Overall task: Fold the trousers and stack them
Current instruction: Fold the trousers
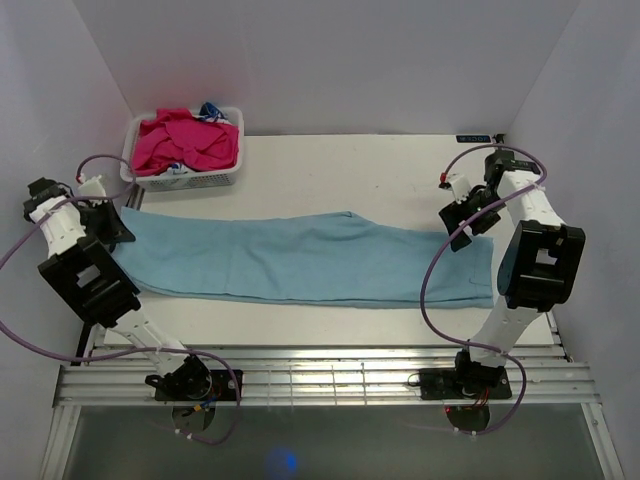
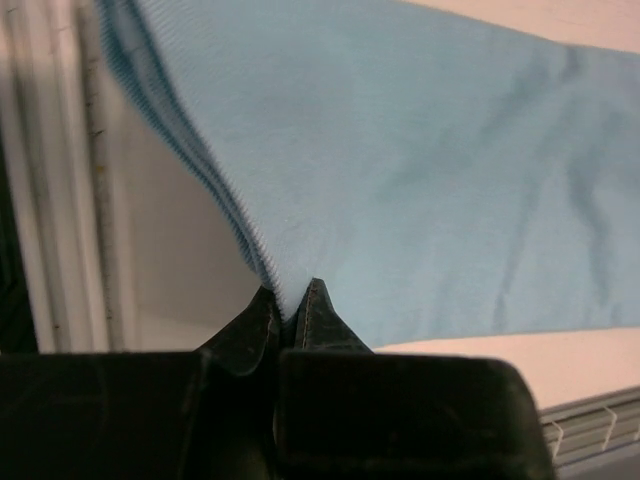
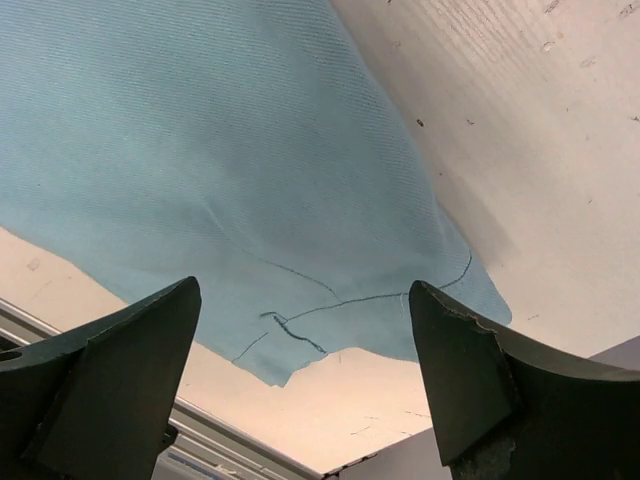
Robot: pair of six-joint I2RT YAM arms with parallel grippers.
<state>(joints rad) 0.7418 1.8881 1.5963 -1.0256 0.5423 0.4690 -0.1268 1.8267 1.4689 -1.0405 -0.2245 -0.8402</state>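
The light blue trousers (image 1: 300, 260) lie stretched flat across the table from left to right, folded lengthwise. My left gripper (image 1: 112, 228) is shut on the left end of the trousers; in the left wrist view the cloth (image 2: 420, 170) rises out of the closed fingertips (image 2: 292, 300). My right gripper (image 1: 462, 232) hovers over the right end, open and empty; in the right wrist view its fingers (image 3: 140, 340) stand wide apart above the trousers' corner (image 3: 300, 250).
A white basket (image 1: 186, 178) with magenta garments (image 1: 188, 142) stands at the back left. White walls close in left, right and back. A slatted metal rail (image 1: 320, 378) runs along the near edge.
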